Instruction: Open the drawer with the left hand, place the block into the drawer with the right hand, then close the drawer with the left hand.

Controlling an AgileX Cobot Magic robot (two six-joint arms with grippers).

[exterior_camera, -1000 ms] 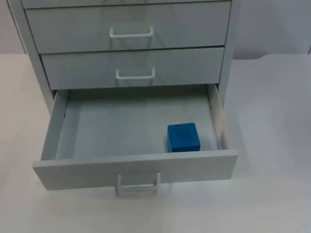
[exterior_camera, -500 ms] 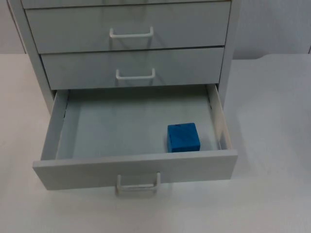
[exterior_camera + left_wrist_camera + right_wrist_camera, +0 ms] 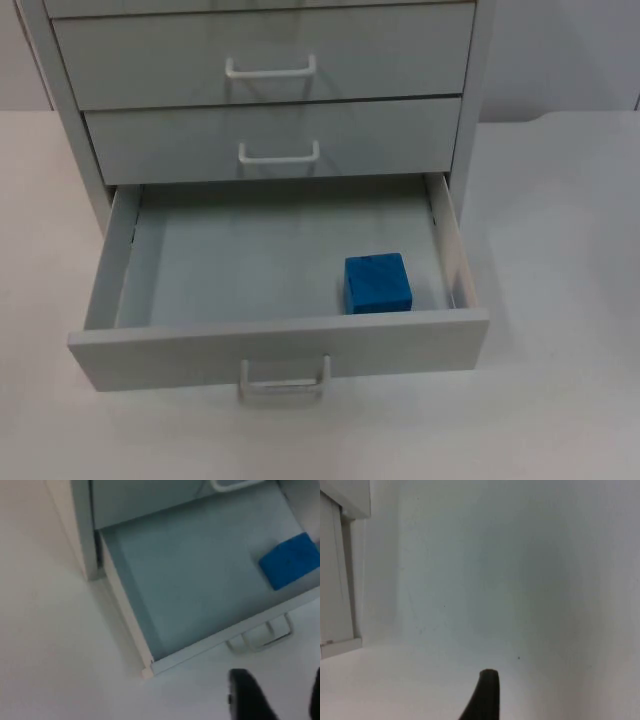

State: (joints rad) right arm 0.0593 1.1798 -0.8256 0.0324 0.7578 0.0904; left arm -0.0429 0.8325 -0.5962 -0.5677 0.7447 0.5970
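Block [image 3: 377, 284] sits lower right inside the open drawer [image 3: 280, 345], so only closing remains. Left gripper [image 3: 275, 695], fingers apart, hovers near the handle [image 3: 285, 380]; right gripper's [image 3: 487, 695] state: cannot tell.

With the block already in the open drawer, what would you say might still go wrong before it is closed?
1. The left hand sits off the drawer handle, near the drawer front; a push off-centre might skew the drawer on its runners.
2. The blue block lies loose near the drawer's front right corner, so a hard shove may slide it backward.
3. The right hand waits over the table beside the cabinet, probably clear.
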